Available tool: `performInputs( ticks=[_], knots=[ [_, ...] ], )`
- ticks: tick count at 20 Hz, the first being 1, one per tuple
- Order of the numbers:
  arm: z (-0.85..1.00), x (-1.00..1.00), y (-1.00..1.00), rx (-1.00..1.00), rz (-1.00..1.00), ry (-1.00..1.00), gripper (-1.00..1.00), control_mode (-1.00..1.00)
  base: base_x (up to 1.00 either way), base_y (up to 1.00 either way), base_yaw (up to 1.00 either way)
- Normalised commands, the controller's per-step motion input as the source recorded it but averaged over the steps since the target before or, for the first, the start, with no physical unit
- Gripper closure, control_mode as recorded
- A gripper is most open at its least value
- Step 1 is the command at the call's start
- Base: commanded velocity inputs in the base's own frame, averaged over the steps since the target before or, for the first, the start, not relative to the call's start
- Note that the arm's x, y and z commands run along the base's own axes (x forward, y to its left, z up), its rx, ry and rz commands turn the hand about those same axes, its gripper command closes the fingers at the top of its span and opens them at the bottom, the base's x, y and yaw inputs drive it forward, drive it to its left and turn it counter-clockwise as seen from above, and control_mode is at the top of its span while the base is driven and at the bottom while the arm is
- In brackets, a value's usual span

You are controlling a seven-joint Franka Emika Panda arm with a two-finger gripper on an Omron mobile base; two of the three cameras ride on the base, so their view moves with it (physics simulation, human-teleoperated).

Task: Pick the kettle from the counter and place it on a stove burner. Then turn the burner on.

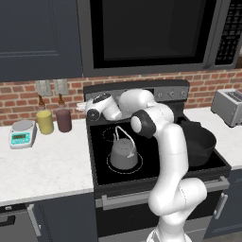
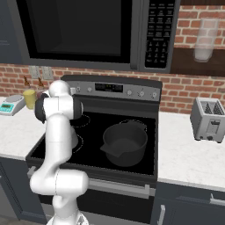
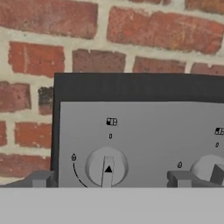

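The small grey kettle stands upright inside the large dashed ring of the front left stove burner on the black glass cooktop. The white counter lies to the left of the stove. My gripper is raised at the left end of the stove's back control panel, well behind the kettle. In the hand view the gripper is open, and its two grey fingertips stand wide apart on either side of the leftmost round knob. The knob's pointer aims straight up, and nothing is held.
A wide black pot sits on the right burners. A toaster stands on the right counter. A yellow bottle, a maroon bottle and a small scale stand on the left counter. A second knob sits to the right.
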Motion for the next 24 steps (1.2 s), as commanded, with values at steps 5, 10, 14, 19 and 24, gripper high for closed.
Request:
performInputs(
  ticks=[5, 10, 14, 19, 24],
  knots=[
    [-0.08, 0.00, 0.00, 0.00, 0.00, 0.00, -1.00, -1.00, 0.00, 0.00, 0.00],
    [-0.12, 0.00, 0.00, 0.00, 0.00, 0.00, -1.00, -1.00, 0.00, 0.00, 0.00],
    [-0.02, 0.00, 0.00, 0.00, 0.00, 0.00, -1.00, -1.00, 0.00, 0.00, 0.00],
    [0.00, 0.00, 0.00, 0.00, 0.00, 0.00, -1.00, -1.00, 0.00, 0.00, 0.00],
    [0.00, 0.06, 0.00, 0.00, 0.00, 0.00, -1.00, -1.00, 0.00, 0.00, 0.00]
  ],
)
